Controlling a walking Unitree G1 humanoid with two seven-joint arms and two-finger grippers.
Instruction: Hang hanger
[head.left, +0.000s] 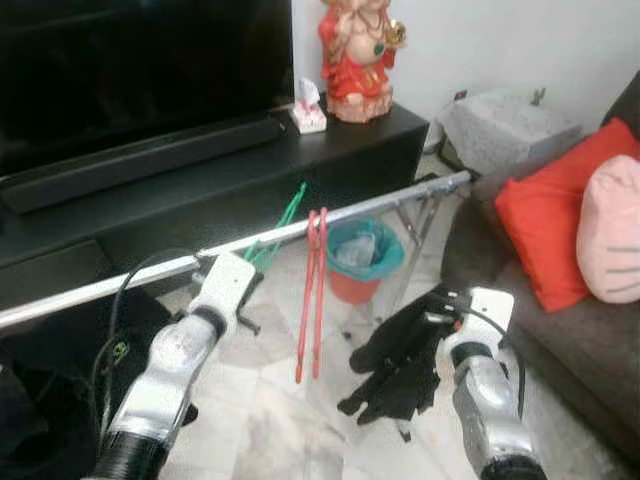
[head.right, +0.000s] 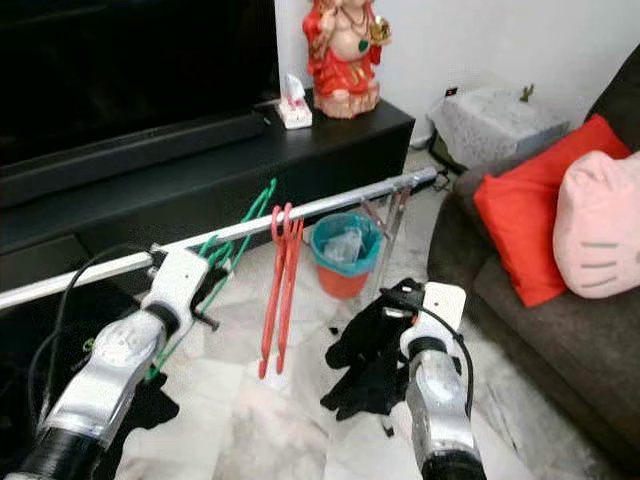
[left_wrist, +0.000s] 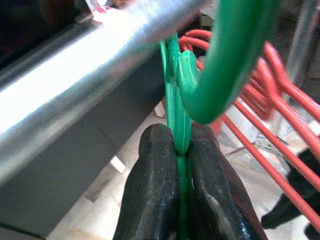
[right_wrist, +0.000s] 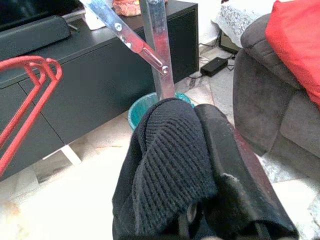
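A silver rail (head.left: 350, 212) runs across in front of me at waist height. Two red hangers (head.left: 312, 300) hang on it near the middle. My left gripper (left_wrist: 177, 137) is shut on a green hanger (head.left: 285, 225) just left of the red ones. The green hook (left_wrist: 220, 75) curves close beside the rail; I cannot tell whether it rests on it. My right gripper (head.left: 440, 305) is lower right of the rail, shut on a black knitted garment (right_wrist: 170, 170) that droops toward the floor.
A red bin with a teal liner (head.left: 358, 262) stands under the rail beside the rack's folding legs (head.left: 415, 235). Behind is a black TV cabinet (head.left: 200, 175) with a red statue (head.left: 357, 55). A grey sofa with a red cushion (head.left: 550, 220) is on the right.
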